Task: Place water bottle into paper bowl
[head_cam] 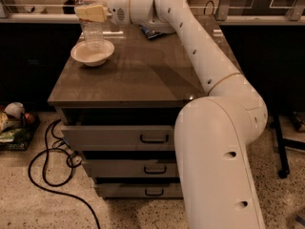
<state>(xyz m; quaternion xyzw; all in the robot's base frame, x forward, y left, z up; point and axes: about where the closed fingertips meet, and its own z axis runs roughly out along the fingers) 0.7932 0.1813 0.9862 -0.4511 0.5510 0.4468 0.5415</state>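
Note:
The water bottle (91, 28) is clear and ribbed, and it stands upright with its base inside the paper bowl (92, 53), a shallow cream-white bowl at the far left of the cabinet top. My gripper (90, 12) is at the bottle's upper part, its pale fingers closed around it just below the neck. My white arm reaches in from the right across the back of the cabinet top. The bottle's cap is cut off at the top edge of the view.
A dark blue crinkled snack bag (151, 31) lies at the back of the brown cabinet top (143, 75), partly under my arm. The cabinet has three drawers (119, 137). A black cable (52, 175) loops on the floor at the left, beside some clutter (14, 123).

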